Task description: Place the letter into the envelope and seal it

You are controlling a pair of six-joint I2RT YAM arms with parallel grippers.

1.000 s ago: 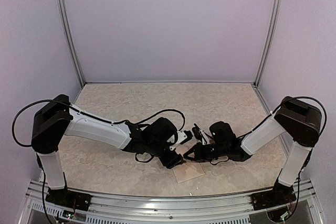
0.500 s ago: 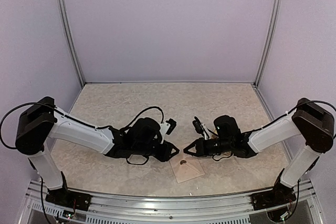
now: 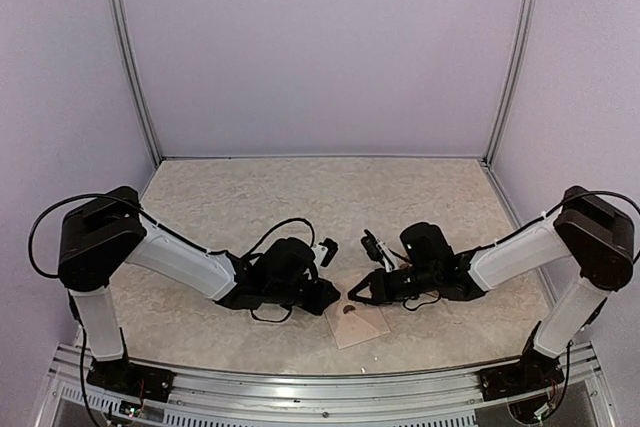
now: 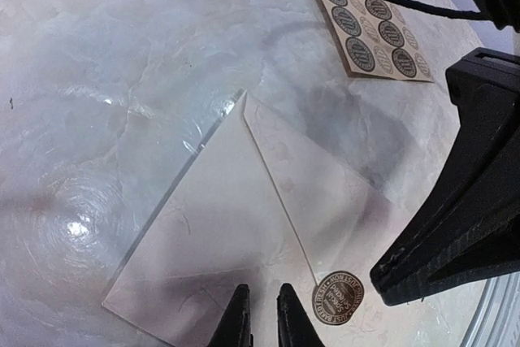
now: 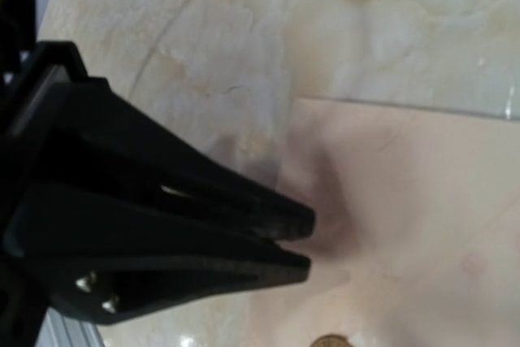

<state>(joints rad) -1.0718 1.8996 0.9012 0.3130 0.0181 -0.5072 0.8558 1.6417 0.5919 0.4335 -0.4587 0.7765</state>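
Envelope (image 4: 244,233): 1 item, pale tan paper, smooth and matte, 4-cornered, lying flat on the desk (image 3: 300,197). Straight creases cross its face, and the flap appears folded shut. 1 round brown printed seal (image 4: 340,298) sits at the tip of the flap. Position: near the front edge of the desk, centred between the 2 arms.

Desk: cream marbled surface, glossy, with patches of glare.

Sticker sheet (image 4: 370,30): 1 tan rectangular sheet carrying rows of round dark-brown stickers. It lies flat, apart from the envelope's far corner, and a black cable (image 4: 390,2) passes over it.

Left fingers (image 4: 238,323): 2 slim black tips drawn almost together with a narrow slit between them, gripping nothing. They are above the envelope's near edge, just beside the seal; contact with the paper cannot be told.

Right fingers (image 5: 244,217): 2 black tapered wedges pressed together, empty. Their tips are low over the envelope's corner, just beside the seal; contact cannot be told.
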